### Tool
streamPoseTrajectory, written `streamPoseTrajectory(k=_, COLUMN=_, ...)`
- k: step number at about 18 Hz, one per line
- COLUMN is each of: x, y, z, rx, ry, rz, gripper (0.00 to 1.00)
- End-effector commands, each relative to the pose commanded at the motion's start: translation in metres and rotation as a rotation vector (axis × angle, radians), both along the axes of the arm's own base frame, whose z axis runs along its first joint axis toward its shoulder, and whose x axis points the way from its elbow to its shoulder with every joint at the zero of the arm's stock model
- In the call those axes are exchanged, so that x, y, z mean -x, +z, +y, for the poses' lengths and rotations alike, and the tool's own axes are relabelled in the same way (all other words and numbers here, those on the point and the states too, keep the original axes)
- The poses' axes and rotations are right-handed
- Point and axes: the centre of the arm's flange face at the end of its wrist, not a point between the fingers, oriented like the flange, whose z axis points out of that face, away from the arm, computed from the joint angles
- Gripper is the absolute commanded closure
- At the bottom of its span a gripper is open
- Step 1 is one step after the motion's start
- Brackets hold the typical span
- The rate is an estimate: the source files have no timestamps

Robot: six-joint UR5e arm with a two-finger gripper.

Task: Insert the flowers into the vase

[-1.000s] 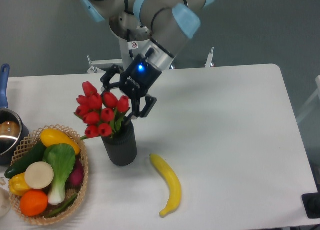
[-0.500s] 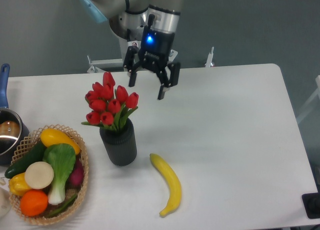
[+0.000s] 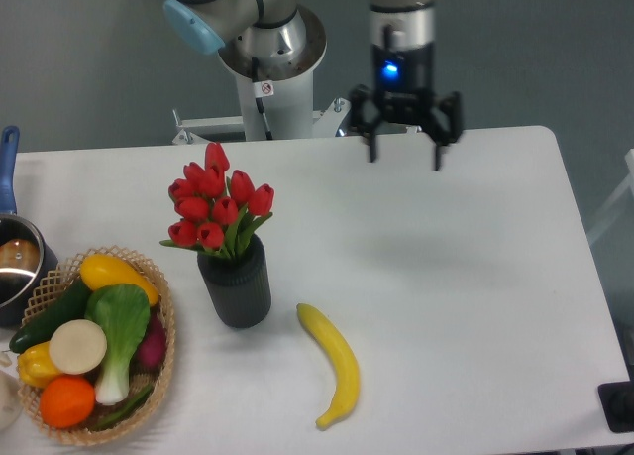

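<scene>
red flowers (image 3: 216,205) with green stems in a ribbed dark grey vase (image 3: 236,286), yellow banana (image 3: 334,361), white table (image 3: 475,277)

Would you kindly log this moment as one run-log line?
flowers: standing in vase | hand: open, empty, above table far side | banana: beside vase
</scene>
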Motion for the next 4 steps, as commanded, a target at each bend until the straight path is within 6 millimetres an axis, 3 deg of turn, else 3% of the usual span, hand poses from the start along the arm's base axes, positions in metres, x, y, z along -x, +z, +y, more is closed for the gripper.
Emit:
streamPoseTrajectory(k=1, x=0.016, y=-0.014, z=0.0, rx=0.04, ry=0.008, rz=-0.013, gripper=0.0)
streamPoseTrajectory(k=4, x=0.054, y=-0.021, z=0.011, rx=0.069, ry=0.01, rz=-0.006, gripper=0.0)
